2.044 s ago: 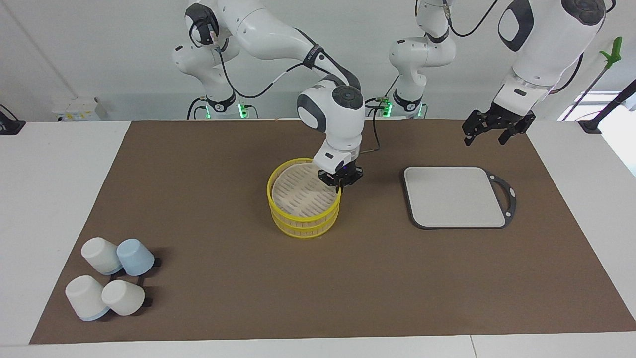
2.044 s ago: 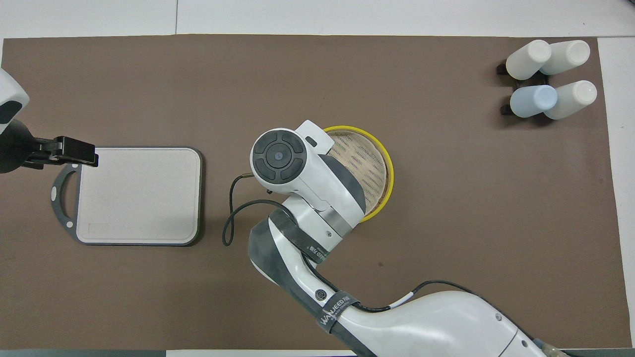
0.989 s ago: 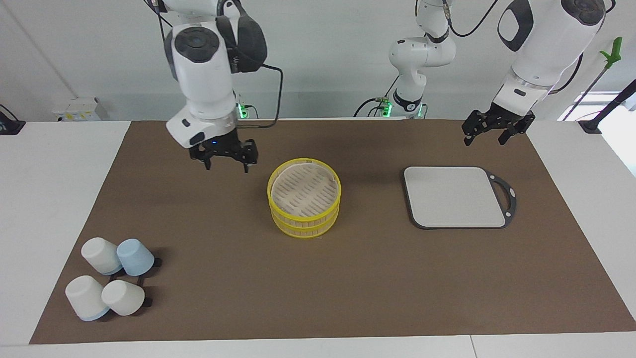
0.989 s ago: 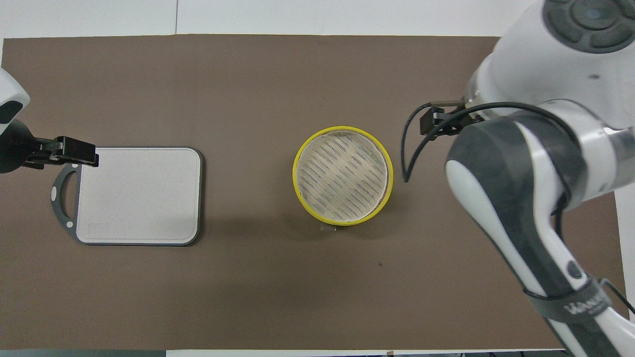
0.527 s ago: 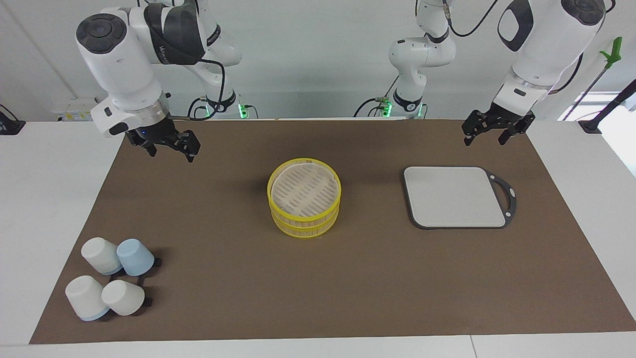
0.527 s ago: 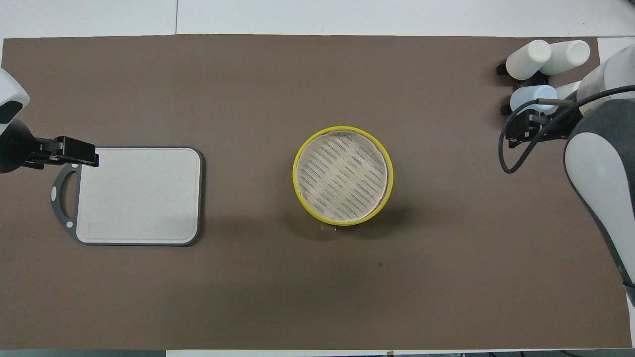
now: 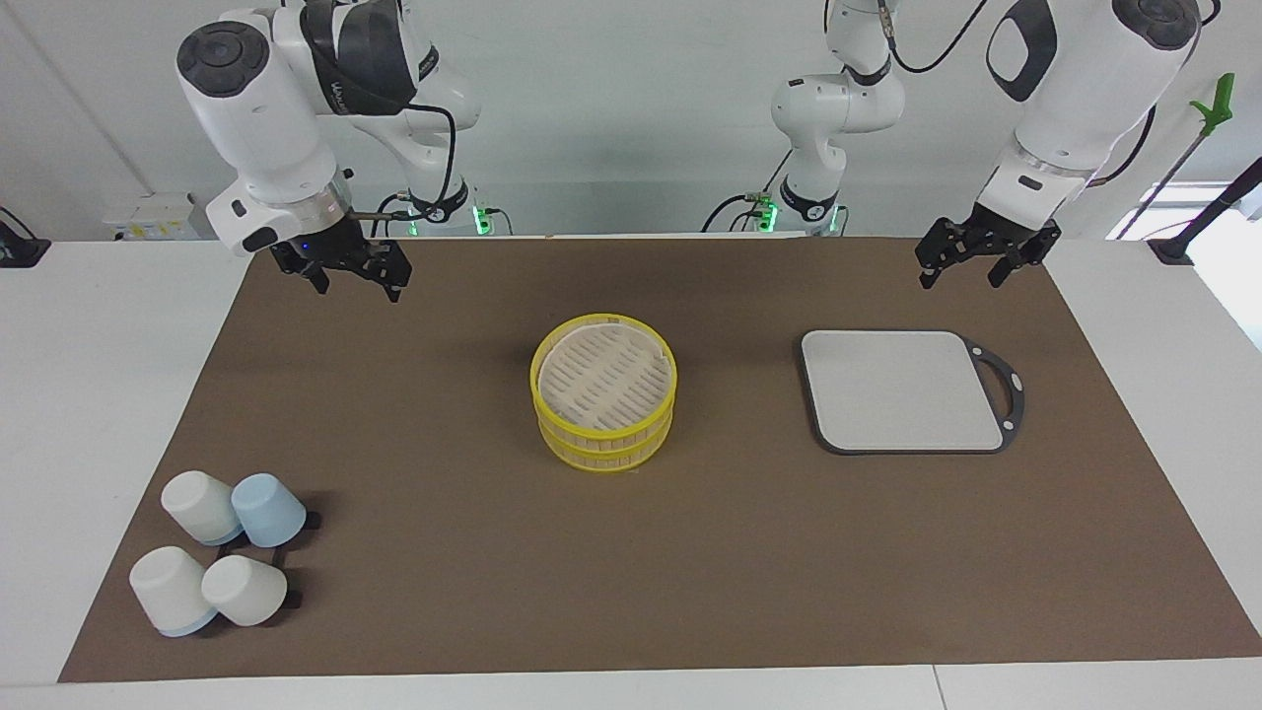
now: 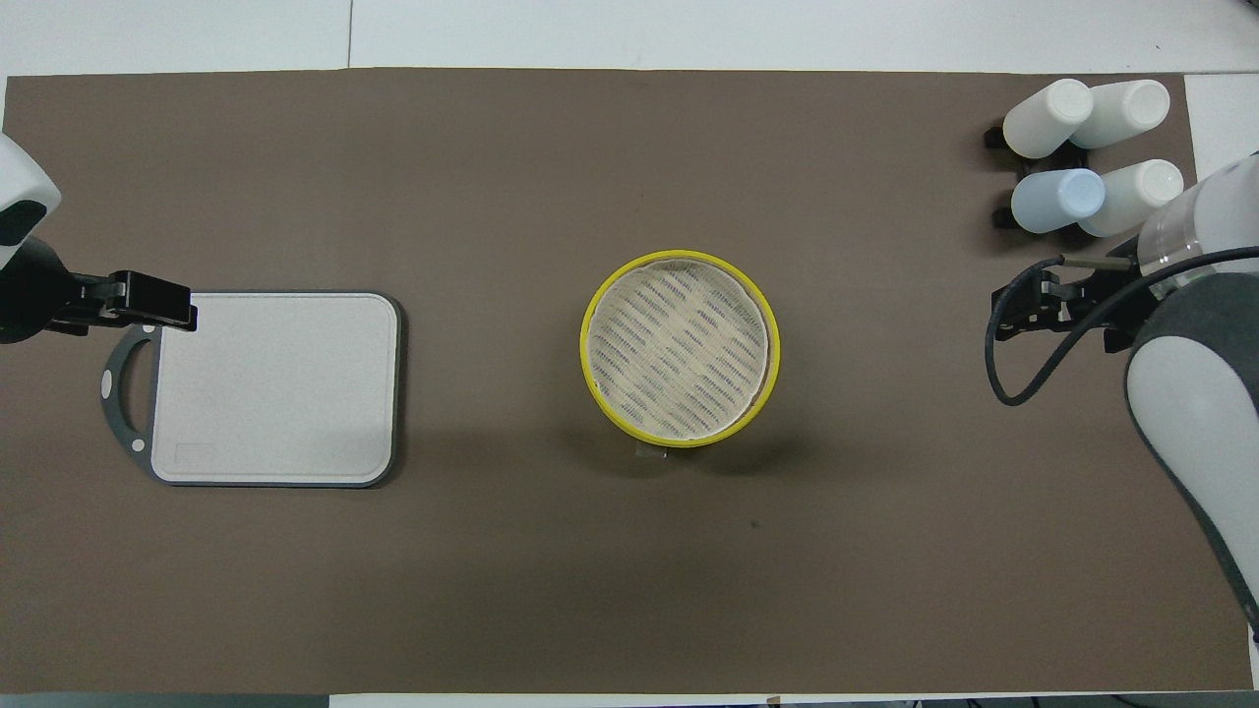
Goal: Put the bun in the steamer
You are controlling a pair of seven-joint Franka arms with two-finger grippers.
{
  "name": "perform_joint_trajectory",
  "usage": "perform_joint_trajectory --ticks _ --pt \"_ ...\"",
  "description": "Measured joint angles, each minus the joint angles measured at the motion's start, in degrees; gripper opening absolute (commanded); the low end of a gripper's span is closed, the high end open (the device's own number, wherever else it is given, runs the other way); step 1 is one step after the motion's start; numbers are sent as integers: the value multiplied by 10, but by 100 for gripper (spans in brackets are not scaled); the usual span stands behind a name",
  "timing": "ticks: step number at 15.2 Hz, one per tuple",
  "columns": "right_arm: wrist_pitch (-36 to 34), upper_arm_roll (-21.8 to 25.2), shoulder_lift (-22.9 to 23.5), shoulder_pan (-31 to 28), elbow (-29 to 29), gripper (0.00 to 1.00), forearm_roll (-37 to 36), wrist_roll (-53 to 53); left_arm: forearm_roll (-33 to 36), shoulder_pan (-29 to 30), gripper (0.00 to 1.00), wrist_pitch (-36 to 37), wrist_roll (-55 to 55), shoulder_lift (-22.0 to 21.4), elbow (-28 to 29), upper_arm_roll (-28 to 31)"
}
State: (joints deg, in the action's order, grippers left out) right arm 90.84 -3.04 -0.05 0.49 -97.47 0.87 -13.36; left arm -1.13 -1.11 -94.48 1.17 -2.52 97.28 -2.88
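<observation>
Looking down at the middle of the brown mat (image 7: 631,552), I see the round yellow-rimmed steamer basket (image 7: 603,392) with its woven yellow-rimmed lid (image 8: 681,346) seated on top, so whatever lies inside is hidden from me; I cannot find the small cream-white bun in either view and cannot tell where it is. Toward the left arm's end of the table lies the grey square board with a dark handle (image 7: 905,390), flat and bare on top. Toward the right arm's end, farther from the robots than the steamer, four upturned cups (image 7: 219,561) stand crowded together, three white and one pale blue, on small dark stands. My right gripper (image 7: 345,271) hangs in the air over the mat's edge nearest the robots at its own end, fingers spread apart and holding nothing. My left gripper (image 7: 962,258) hangs over the mat at the corner near the board's handle, jaws likewise apart and empty. The mat covers most of a white table (image 7: 108,394), and a plain pale wall (image 7: 611,108) rises at the robots' backs, with a green-tipped rod (image 7: 1205,123) leaning at the left arm's end.
</observation>
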Motion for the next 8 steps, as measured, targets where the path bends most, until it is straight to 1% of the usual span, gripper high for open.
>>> perform_joint_trajectory --ticks 3,8 --pt "8 32 -3 1 -2 100 29 26 0 0 100 0 0 0 0 0" --pt "56 31 -3 9 -2 100 31 31 0 0 100 0 0 0 0 0"
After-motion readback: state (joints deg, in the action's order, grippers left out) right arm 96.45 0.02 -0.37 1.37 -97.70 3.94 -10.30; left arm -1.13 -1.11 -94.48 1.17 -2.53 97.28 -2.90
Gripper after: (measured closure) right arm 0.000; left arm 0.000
